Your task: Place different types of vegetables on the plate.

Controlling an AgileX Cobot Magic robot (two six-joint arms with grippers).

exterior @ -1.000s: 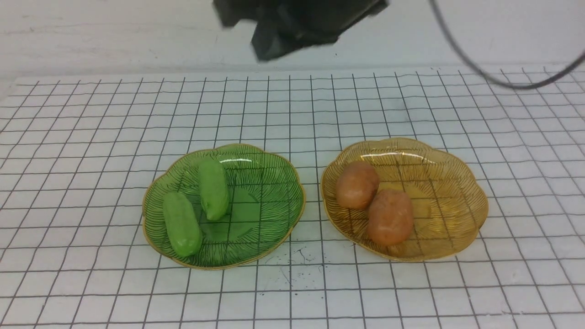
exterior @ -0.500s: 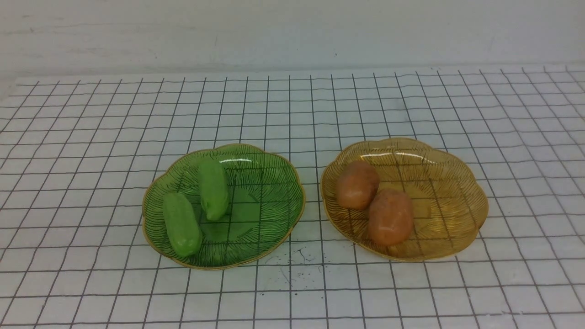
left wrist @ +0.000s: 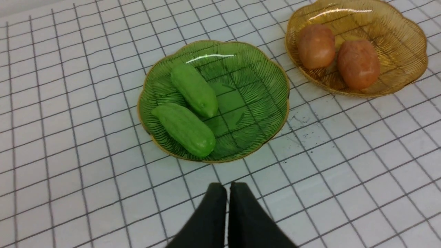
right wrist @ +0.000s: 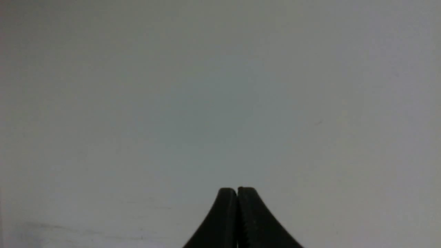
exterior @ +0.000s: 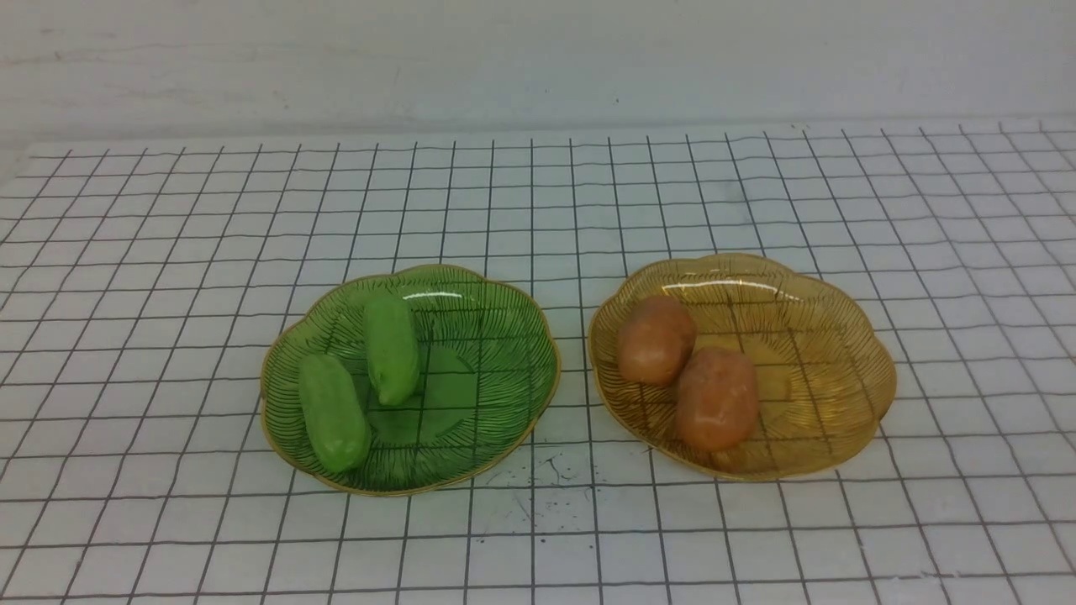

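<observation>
Both kinds look sorted: the two cucumbers, one nearer me [exterior: 334, 412] and one farther back [exterior: 391, 349], lie side by side on the green plate [exterior: 496, 336]. The two potatoes, rear [exterior: 656, 339] and front [exterior: 717, 398], touch each other on the amber plate [exterior: 824, 361]. The plates sit just beside each other on the gridded table [exterior: 168, 252], green on the robot's left. I judge the placing done, so the step in hand is a clean stand-off and a check. To do it well I bring nothing low over either plate, since these rounded toys would likely roll at a nudge. I also confirm that the nearer cucumber, which lies close to the rim, is fully inside it; from the left wrist view it appears so. Left gripper [left wrist: 228, 187]: fingers pressed together, holding nothing. It is raised above bare table on the near side of the green plate, angled down toward both plates. Right gripper [right wrist: 237, 191]: also pinched closed and empty. It points at a blank grey surface [right wrist: 220, 86], so I cannot place it relative to the table. Neither arm shows in the front view.
</observation>
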